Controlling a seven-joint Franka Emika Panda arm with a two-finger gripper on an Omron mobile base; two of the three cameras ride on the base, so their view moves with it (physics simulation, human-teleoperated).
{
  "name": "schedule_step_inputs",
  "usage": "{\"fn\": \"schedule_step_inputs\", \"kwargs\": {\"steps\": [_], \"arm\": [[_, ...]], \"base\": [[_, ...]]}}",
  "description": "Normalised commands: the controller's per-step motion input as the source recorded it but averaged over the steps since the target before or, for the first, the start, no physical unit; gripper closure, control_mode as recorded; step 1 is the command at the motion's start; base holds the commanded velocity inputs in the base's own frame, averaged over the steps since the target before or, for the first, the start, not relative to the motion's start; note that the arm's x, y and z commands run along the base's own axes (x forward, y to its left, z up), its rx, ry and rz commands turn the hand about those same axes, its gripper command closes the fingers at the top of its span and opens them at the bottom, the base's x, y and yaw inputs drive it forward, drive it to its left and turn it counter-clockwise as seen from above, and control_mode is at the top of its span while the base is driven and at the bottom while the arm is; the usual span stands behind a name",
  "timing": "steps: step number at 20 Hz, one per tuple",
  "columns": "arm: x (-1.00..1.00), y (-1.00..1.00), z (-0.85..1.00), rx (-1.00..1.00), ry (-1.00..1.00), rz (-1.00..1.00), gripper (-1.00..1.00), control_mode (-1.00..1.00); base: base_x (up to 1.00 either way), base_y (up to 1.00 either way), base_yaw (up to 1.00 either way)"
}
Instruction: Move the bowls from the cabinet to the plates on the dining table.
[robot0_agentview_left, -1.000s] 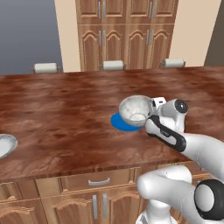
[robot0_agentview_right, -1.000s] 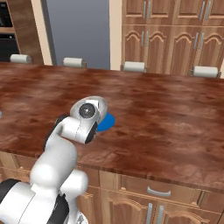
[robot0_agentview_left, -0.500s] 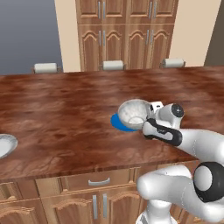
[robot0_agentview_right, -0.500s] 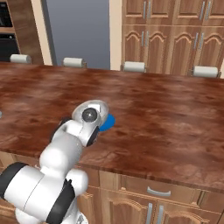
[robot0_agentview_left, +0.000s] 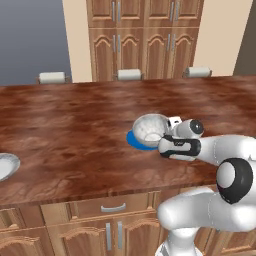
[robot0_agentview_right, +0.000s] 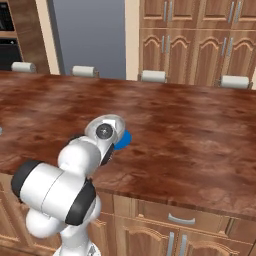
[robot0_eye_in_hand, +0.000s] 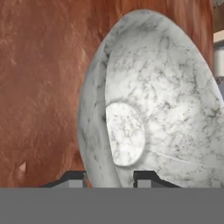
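A pale grey-white speckled bowl (robot0_agentview_left: 149, 129) hangs tilted over the bright blue plate (robot0_agentview_left: 136, 142) on the dining table (robot0_agentview_left: 75, 125). I cannot tell whether the bowl touches the plate. My gripper (robot0_agentview_left: 168, 133) is at the bowl's right side, shut on its rim. In the hand view the bowl (robot0_eye_in_hand: 153, 105) looms large, its wall passing between the two fingertips (robot0_eye_in_hand: 73, 177) of the gripper (robot0_eye_in_hand: 109, 179). From the right, the arm covers most of the bowl and a sliver of the blue plate (robot0_agentview_right: 123, 140) shows. A white-grey plate (robot0_agentview_left: 5, 166) lies at the table's far left. The cabinet is out of view.
Three chair backs (robot0_agentview_left: 129, 74) stand along the table's far edge, with tall wooden cupboards (robot0_agentview_left: 145, 35) behind them. The table's front edge (robot0_agentview_left: 100, 192) runs just below my arm, with drawers and doors underneath.
The arm has sunk lower and carried the bowl a little down and left, closer onto the blue plate. The grip has not changed.
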Motion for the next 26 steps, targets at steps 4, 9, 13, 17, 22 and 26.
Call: {"fn": "schedule_step_inputs", "kwargs": {"steps": [4, 9, 13, 17, 22, 26], "arm": [[0.30, 0.00, -0.15, 0.01, 0.00, 0.00, 1.00, -1.00], [0.30, 0.00, -0.18, 0.02, 0.00, 0.00, 1.00, -1.00], [0.26, 0.00, -0.18, 0.01, 0.00, 0.00, 1.00, -1.00], [0.17, 0.00, -0.15, 0.02, 0.00, 0.00, 1.00, -1.00], [0.13, 0.00, -0.14, 0.02, 0.00, 0.00, 1.00, -1.00], [0.05, 0.00, -0.06, 0.04, 0.00, 0.00, 1.00, -1.00]], "base": [[0.00, 0.00, 0.00], [0.00, 0.00, 0.00], [0.00, 0.00, 0.00], [0.00, 0.00, 0.00], [0.00, 0.00, 0.00], [0.00, 0.00, 0.00]]}}
